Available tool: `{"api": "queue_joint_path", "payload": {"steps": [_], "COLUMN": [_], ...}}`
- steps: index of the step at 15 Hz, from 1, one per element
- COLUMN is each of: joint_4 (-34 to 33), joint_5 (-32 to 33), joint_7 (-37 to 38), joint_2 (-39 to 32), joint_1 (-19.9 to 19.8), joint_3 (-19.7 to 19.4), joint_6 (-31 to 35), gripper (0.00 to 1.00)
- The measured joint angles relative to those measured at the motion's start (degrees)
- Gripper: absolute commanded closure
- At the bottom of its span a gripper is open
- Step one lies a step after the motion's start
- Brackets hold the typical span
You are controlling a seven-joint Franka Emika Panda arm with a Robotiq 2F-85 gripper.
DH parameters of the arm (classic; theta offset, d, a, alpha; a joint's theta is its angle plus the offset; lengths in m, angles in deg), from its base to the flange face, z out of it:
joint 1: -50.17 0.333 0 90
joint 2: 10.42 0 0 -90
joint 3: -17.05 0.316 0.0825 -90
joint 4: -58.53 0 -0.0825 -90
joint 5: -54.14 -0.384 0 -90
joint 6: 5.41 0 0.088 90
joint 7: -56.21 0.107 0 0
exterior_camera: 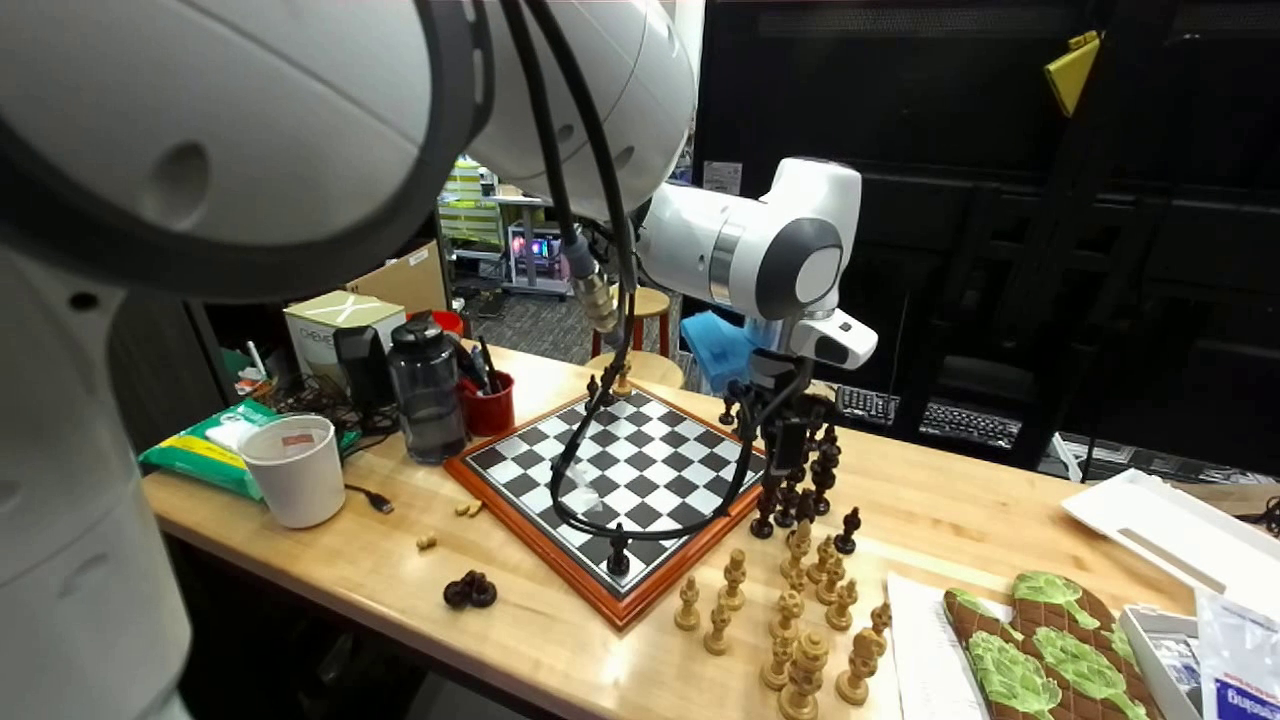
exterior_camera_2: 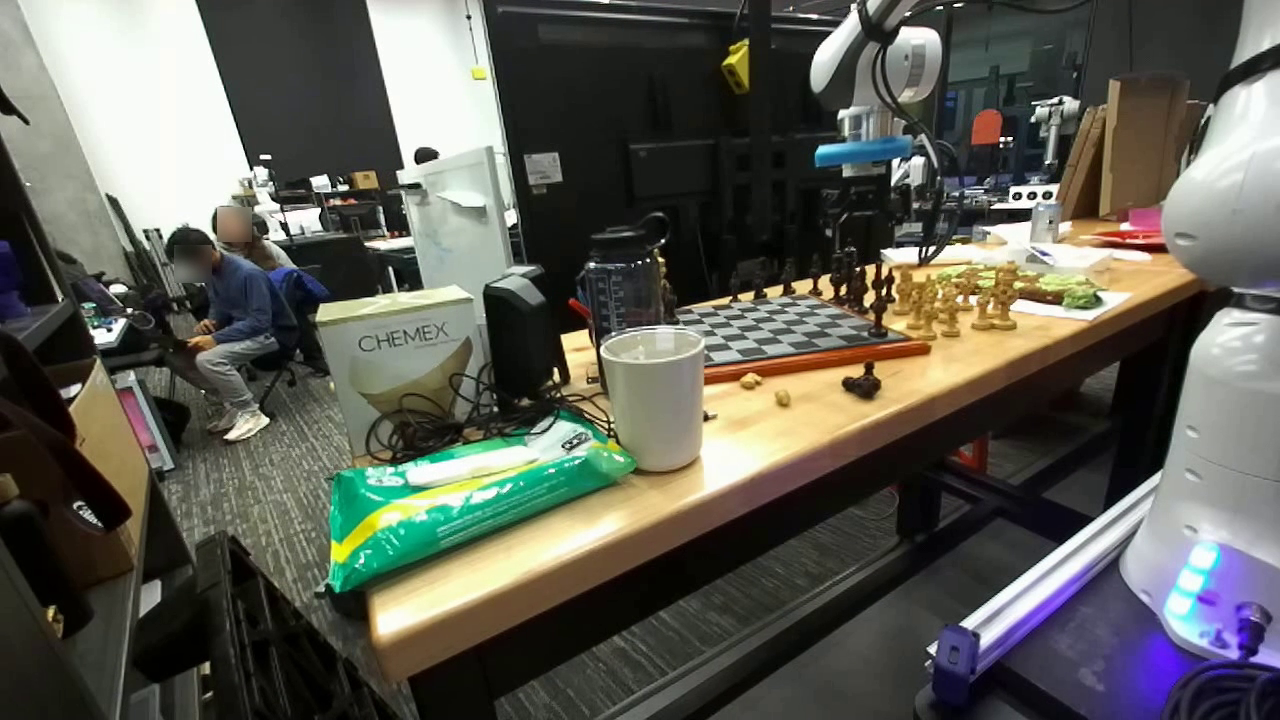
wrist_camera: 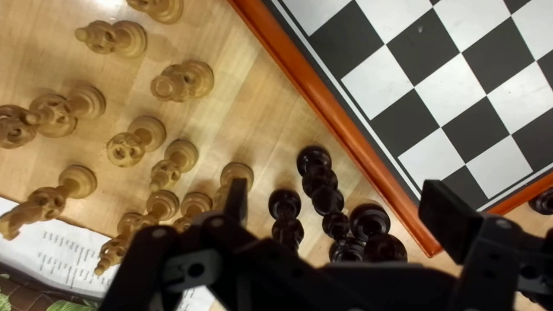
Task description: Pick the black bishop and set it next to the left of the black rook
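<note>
Several dark chess pieces (wrist_camera: 319,179) stand in a cluster on the table beside the chessboard (exterior_camera: 640,460). The black bishop is presumably among dark pieces like these, but I cannot tell which it is. A lone dark piece (exterior_camera: 618,552) stands on the board's near corner; its shape is too small to confirm as the black rook. My gripper (wrist_camera: 335,192) hangs above the dark cluster, its fingers (wrist_camera: 449,216) spread wide and holding nothing. In the wrist view the gripper body hides part of the cluster. In an exterior view the gripper (exterior_camera_2: 862,215) shows over the pieces' tops.
Tan pieces (exterior_camera: 735,575) crowd the table beside the dark ones. A dark lying piece (exterior_camera: 470,590) is near the front edge. A white cup (exterior_camera: 295,470), a bottle (exterior_camera: 428,400) and a red pen holder (exterior_camera: 490,405) flank the board. Oven mitts (exterior_camera: 1050,645) lie beyond the tan pieces.
</note>
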State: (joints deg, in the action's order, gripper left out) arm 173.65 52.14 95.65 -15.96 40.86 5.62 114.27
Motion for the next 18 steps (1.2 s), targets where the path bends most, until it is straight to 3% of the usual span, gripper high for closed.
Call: {"api": "queue_joint_path", "payload": {"steps": [18], "joint_4": [-2.25], "joint_5": [-0.42], "joint_7": [-4.69], "joint_2": [-4.25], "joint_1": [-0.82], "joint_3": [-0.75], "joint_6": [0.52], "gripper": [0.0]}}
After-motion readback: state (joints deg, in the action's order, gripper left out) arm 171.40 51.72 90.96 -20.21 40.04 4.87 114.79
